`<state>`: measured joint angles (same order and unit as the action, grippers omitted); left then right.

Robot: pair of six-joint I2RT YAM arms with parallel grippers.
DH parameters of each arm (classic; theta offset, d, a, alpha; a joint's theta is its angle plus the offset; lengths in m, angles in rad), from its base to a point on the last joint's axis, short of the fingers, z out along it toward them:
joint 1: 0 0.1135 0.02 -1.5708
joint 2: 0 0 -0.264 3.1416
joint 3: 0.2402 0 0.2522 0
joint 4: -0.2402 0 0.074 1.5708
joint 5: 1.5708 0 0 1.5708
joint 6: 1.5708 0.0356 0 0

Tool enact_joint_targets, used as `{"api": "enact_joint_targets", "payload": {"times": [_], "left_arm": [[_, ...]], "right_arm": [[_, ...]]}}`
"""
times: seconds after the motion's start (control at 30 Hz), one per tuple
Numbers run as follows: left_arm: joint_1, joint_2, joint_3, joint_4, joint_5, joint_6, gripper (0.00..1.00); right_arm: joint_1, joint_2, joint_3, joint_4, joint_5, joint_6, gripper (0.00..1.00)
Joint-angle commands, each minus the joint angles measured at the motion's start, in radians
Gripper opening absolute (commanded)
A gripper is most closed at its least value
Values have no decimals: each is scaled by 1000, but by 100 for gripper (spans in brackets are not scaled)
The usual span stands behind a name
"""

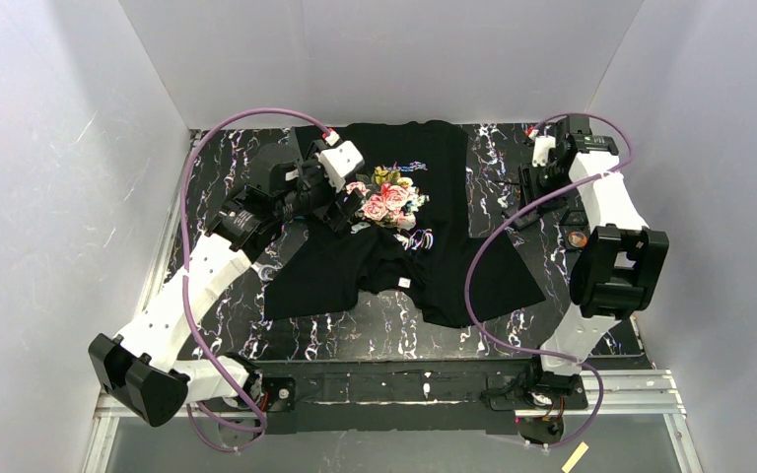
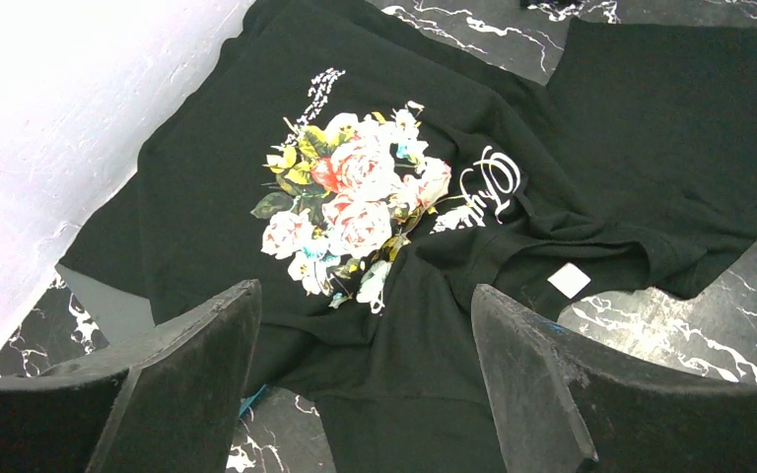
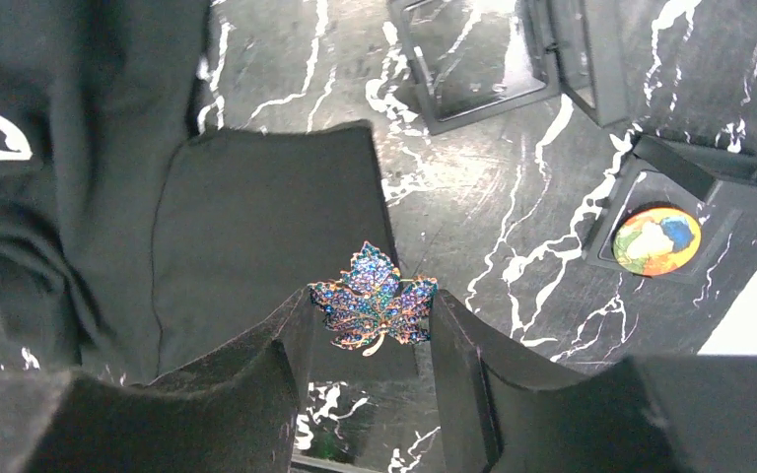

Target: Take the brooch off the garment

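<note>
- Your right gripper (image 3: 373, 330) is pinching the brooch (image 3: 375, 307). The two dark fingers (image 3: 281, 350) press on it from either side, at the bottom middle of the right wrist view.
- The brooch is a maple-leaf shape set with blue, purple and teal stones on a gold-coloured edge. It stands upright between the fingertips with its small stem pointing down.
- Directly behind it in that view lies a flat black sleeve of the garment (image 3: 256, 217), and to the right is bare bench (image 3: 483, 197). You cannot tell from this angle whether the brooch touches the cloth.
- Further out at centre right, a round orange, blue and white badge (image 3: 656, 240) sits in a small black box. Empty black frames (image 3: 473, 69) stand at the upper middle.
- Your left gripper (image 2: 365, 340) is spread wide with nothing between its fingers (image 2: 207, 345). It hangs over the lower part of the garment in the left wrist view.
- Beyond the left gripper, the rose print (image 2: 355, 207) fills the middle of that view. White cursive lettering (image 2: 493, 177) runs just to its right, and the small white neck label (image 2: 569, 280) lies at centre right.
- In the top view the garment (image 1: 424, 266) lies rumpled across the middle of the black, white-veined bench, between the two arms.
</note>
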<state>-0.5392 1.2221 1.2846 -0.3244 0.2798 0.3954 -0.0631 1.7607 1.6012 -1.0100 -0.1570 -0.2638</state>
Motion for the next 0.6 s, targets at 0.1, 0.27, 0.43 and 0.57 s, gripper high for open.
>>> {"api": "enact_joint_targets", "payload": {"times": [0.1,0.27,0.43,0.57], "left_arm": [[2,-8,9,16,-22,-42,77],[2,-10,-2,33,-36,-53,78],[4,-3,-7,53,-43,-71,78],[11,-7,-15,50,-41,-67,78]], "right_arm": [[36,39,-37,194,128,305,40],[54,49,-93,256,223,446,43],[62,130,-137,310,454,739,45],[61,174,-147,372,469,812,45]]}}
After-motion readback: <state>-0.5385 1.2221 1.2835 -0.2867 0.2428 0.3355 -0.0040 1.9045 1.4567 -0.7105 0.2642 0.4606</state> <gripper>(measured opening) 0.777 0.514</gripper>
